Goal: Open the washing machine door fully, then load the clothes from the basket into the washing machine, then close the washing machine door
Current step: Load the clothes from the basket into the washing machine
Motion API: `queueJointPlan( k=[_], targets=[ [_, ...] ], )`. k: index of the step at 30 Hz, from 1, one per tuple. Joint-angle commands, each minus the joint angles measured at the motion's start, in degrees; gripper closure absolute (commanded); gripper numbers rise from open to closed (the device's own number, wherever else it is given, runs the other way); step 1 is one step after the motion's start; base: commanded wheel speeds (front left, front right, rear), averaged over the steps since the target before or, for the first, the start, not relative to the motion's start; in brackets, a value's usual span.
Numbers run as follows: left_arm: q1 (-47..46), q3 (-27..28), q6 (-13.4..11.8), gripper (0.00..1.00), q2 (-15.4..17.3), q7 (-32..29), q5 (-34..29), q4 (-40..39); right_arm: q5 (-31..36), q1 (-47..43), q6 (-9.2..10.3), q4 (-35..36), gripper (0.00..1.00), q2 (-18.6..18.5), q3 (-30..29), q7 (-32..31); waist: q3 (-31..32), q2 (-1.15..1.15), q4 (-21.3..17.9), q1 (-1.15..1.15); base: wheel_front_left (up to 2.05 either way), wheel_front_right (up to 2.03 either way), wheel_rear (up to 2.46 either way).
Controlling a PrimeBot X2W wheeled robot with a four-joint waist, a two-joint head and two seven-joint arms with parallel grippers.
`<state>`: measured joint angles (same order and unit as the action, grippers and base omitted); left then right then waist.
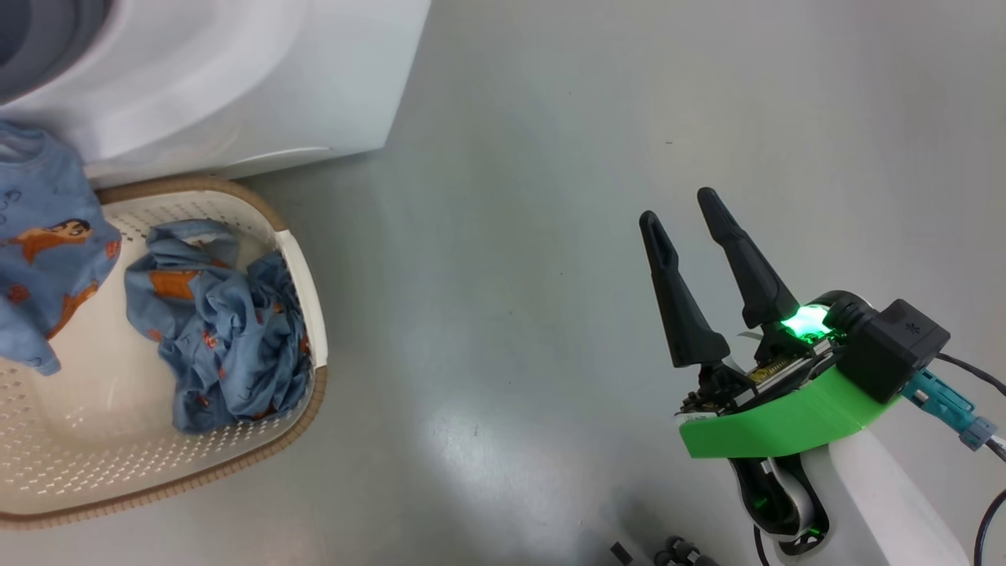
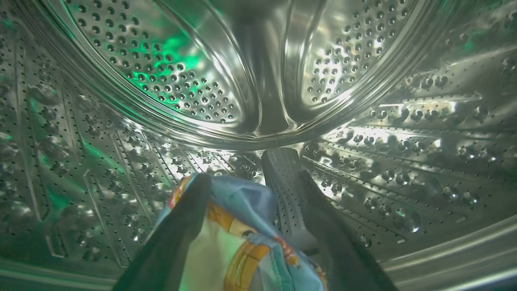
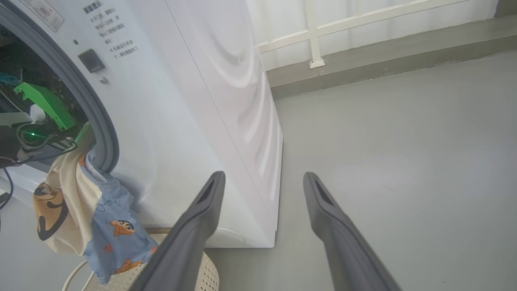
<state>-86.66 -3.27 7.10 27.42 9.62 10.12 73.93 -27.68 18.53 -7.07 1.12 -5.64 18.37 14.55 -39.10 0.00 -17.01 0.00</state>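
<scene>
My left gripper is deep inside the washing machine's steel drum. Its fingers stand wide apart, and a light blue and cream garment lies loose between them. That garment's tail hangs out of the washing machine over the grey gasket, down above the basket. A second blue piece of the clothes lies crumpled in the basket. My right gripper hovers open and empty over the floor, right of the machine. The washing machine door is out of view.
The basket stands on the grey floor against the machine's front. A white railing and a low kerb run along the far wall behind the machine. Cables trail from my right wrist.
</scene>
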Motion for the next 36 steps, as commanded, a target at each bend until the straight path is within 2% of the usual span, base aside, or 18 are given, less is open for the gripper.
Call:
queueJointPlan(
  k=[1, 9, 18, 30, 36],
  targets=[
    [0.11, 0.22, 0.21, 0.0, 2.09, 1.15, 0.52, -1.08, 0.35, -0.66, -0.42, 1.06, 0.0, -0.56, 1.02, 0.45, 0.09, 0.0, 0.1, 0.0, 0.0, 0.0, 0.0],
    [3.13, 2.13, 0.01, 0.0, 0.07, 5.27, 3.28, -5.01, 0.6, -0.98, -0.42, 1.38, 0.0, -0.89, 0.34, 0.45, 0.48, 0.0, 0.96, 0.0, 0.0, 0.0, 0.0],
    [12.21, 7.23, -2.37, 0.0, -2.06, 5.36, 4.27, -20.97, 0.74, -0.77, -0.42, 1.28, 0.0, -1.23, 0.24, 0.45, 1.39, 0.0, 1.68, 0.0, 0.0, 0.0, 0.0],
    [22.44, 13.03, -1.93, 0.0, -5.47, 5.37, 2.47, -31.62, 0.53, -1.45, -0.42, 1.03, 0.0, -1.7, -0.05, 0.45, 3.91, 0.0, 2.56, 0.0, 0.0, 0.0, 0.0],
    [28.8, 15.56, -0.92, 0.0, -8.61, 5.37, 1.22, -36.07, -0.02, -1.84, -0.42, 0.26, 0.0, -2.51, -0.8, 0.45, 6.73, 0.0, 3.76, 0.0, 0.0, 0.0, 0.0]
  ],
)
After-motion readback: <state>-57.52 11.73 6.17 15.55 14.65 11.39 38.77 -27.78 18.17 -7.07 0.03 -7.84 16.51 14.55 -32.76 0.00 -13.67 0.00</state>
